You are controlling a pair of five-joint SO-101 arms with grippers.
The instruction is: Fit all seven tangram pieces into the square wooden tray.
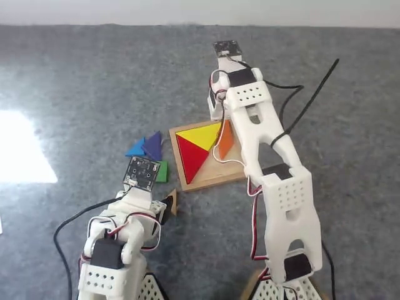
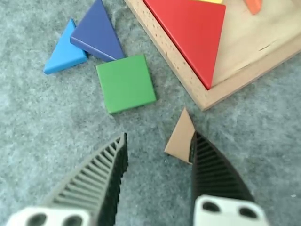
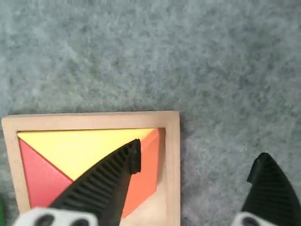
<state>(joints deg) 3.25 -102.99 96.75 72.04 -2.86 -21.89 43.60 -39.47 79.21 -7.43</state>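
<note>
A: Soft, even light falls over the grey bench. Any glare?
B: One blown-out white patch on the bench at the high view's left edge. The white arm shells are bright yet keep their detail.
A: Shadows?
B: Faint. A soft dark band follows the near rim of the tray, and the right wrist view has a dim one outside its wall. The tan triangle throws a thin one.
A: Focus?
B: The left end effector and right end effector sit close to the lens and look soft; their black fingers still show their ridges.
</note>
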